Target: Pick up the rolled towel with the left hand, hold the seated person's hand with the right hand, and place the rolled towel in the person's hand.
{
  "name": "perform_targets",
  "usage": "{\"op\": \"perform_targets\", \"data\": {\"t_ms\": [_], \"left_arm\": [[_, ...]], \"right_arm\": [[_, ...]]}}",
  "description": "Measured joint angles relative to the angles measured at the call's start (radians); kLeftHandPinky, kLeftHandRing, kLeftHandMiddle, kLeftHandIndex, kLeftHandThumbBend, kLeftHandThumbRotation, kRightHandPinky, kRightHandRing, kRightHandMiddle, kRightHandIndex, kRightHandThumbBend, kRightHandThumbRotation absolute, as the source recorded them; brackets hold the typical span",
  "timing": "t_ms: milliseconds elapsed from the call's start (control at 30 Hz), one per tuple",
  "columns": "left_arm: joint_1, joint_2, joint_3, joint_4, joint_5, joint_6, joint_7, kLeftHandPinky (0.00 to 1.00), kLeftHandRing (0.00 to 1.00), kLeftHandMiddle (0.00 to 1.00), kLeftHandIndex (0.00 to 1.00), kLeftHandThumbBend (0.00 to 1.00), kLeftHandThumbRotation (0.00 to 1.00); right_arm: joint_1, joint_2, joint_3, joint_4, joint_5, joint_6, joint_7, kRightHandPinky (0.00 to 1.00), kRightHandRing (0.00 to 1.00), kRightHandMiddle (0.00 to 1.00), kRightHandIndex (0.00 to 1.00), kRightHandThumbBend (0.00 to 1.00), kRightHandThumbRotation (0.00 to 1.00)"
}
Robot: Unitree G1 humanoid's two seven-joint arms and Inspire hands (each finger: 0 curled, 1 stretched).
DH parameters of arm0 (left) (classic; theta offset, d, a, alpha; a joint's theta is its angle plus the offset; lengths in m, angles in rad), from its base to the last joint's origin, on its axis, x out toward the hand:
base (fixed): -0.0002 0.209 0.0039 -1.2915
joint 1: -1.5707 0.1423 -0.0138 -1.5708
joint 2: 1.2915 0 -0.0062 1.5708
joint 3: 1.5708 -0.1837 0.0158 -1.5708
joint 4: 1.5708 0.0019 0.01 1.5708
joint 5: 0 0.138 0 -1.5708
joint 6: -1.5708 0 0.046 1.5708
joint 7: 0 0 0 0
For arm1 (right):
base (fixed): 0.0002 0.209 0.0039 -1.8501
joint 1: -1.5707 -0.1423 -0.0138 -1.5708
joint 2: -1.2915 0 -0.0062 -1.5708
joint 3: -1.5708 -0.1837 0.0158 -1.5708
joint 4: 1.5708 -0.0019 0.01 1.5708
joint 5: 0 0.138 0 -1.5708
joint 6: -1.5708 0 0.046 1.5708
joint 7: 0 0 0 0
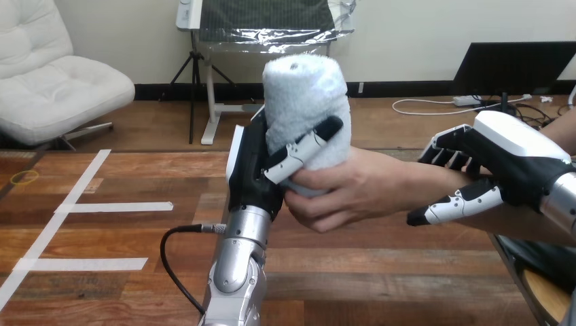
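The rolled towel [306,88] stood vertical, gripped by left hand [255,166] and person's hand [346,190]; right hand [517,155] clasped the person's wrist [409,179].

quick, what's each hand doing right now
Left hand: shut on the rolled towel, which the person's hand also grips.
Right hand: shut on the person's wrist.

Left forearm [238,272] stood upright, left hand [251,170] raised, fingers curled in a grasp; right hand [516,159], reaching inward, gripped likewise.
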Motion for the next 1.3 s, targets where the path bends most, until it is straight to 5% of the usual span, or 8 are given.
{"op": "perform_targets", "data": {"t_ms": [667, 1300], "left_arm": [[0.049, 0.031, -0.025, -0.157, 0.023, 0.038, -0.026, 1.0, 0.96, 0.9, 0.85, 0.74, 0.99], [0.135, 0.087, -0.024, -0.315, -0.004, 0.072, -0.072, 1.0, 0.94, 0.89, 0.84, 0.76, 0.96]], "right_arm": [[0.015, -0.006, -0.033, -0.002, 0.098, -0.005, 0.034, 0.61, 0.78, 0.83, 0.87, 1.0, 0.8], [0.051, 0.046, -0.069, 0.023, 0.179, -0.06, -0.031, 0.66, 0.83, 0.87, 0.92, 1.0, 0.88]]}}
